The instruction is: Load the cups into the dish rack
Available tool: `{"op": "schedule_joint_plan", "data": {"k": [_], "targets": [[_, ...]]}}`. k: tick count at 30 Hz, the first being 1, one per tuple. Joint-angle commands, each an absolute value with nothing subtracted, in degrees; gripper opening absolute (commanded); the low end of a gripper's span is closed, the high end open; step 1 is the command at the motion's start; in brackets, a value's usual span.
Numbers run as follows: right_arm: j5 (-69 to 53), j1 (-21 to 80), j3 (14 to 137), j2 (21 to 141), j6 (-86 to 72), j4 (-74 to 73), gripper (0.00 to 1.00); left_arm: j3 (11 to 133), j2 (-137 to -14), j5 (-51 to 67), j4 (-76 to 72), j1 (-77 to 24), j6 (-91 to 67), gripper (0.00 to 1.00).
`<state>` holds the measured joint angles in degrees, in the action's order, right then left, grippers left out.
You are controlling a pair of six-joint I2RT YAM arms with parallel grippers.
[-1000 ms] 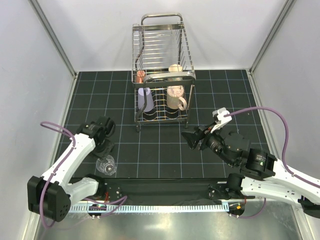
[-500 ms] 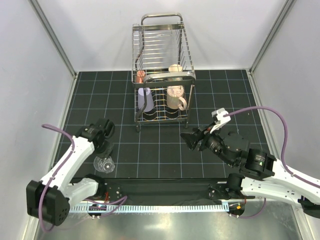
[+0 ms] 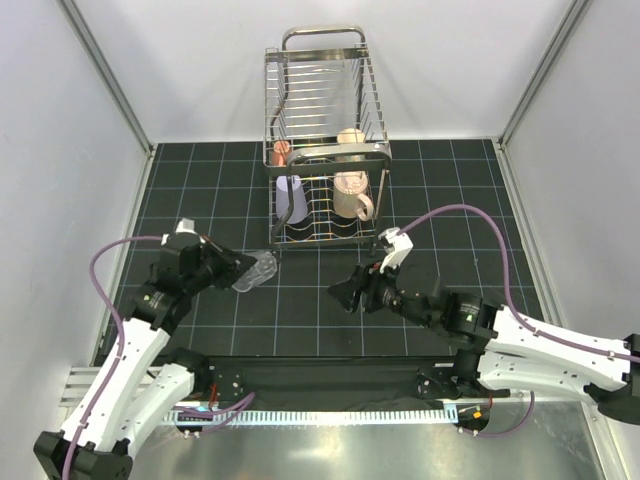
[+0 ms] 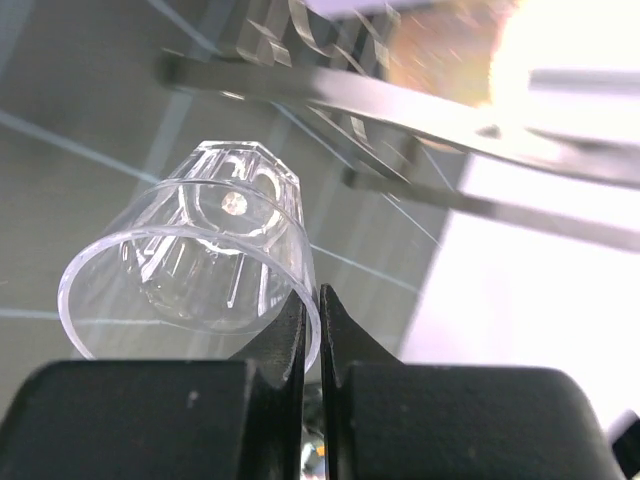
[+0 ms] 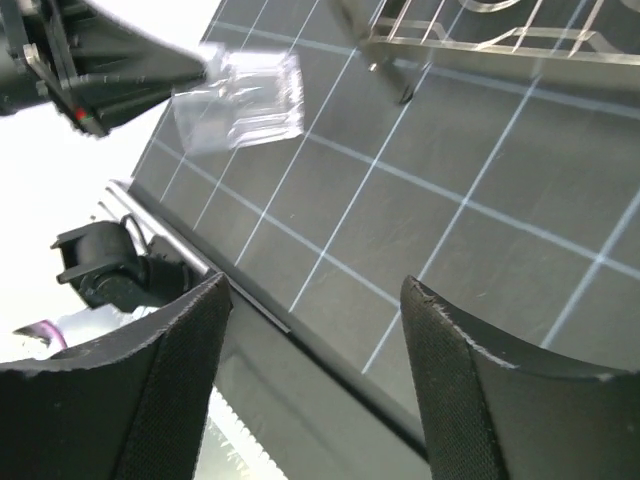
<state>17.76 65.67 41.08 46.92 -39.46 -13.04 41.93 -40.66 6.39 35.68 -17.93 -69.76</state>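
Note:
My left gripper (image 3: 241, 267) is shut on the rim of the clear drinking glass (image 3: 259, 270), which hangs tilted above the mat just left of the dish rack's (image 3: 322, 100) foot. In the left wrist view the fingertips (image 4: 311, 312) pinch the wall of the glass (image 4: 190, 265). In the rack's lower tier stand the lavender tumbler (image 3: 290, 198) and the pinkish-beige mug (image 3: 352, 196). A tan mug (image 3: 350, 139) sits on the upper tier. My right gripper (image 3: 340, 296) hovers open and holding nothing in front of the rack. Its wrist view shows the glass (image 5: 245, 95) ahead of it.
The black gridded mat (image 3: 330, 320) covers the table. White walls close in on the left, right and back. The rack's lower wire frame (image 5: 480, 35) lies at the top of the right wrist view. The front rail (image 3: 330, 412) runs along the near edge.
My left gripper shut on the glass at the front left, lifted it and carried it right toward the rack. My right arm reached left toward the middle and its jaws opened a little wider.

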Motion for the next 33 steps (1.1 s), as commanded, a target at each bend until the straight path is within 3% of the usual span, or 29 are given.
{"op": "schedule_joint_plan", "data": {"k": [1, 7, 11, 17, 33], "targets": [[15.47, 65.48, 40.08, 46.67, -43.76, -4.32, 0.74, 41.13, -40.96, 18.27, 20.66, -18.19, -69.52, 0.0], [12.33, 59.78, 35.17, 45.35, -51.67, 4.46, 0.93, 41.58, -37.8, 22.14, 16.54, -18.89, -71.36, 0.0], [5.98, 55.03, 31.12, 45.7, -55.8, 12.73, 0.99, 36.85, -36.57, 26.62, 5.3, -19.42, -76.8, 0.01], [5.01, 54.84, 29.53, 46.67, -55.64, 23.28, 1.0, 31.91, -33.23, 27.95, -7.28, -20.83, -83.05, 0.01], [7.21, 60.03, 29.09, 55.54, -54.49, 45.52, 1.0, 36.65, -33.4, 32.34, -19.77, -22.58, -83.85, 0.0]]}}
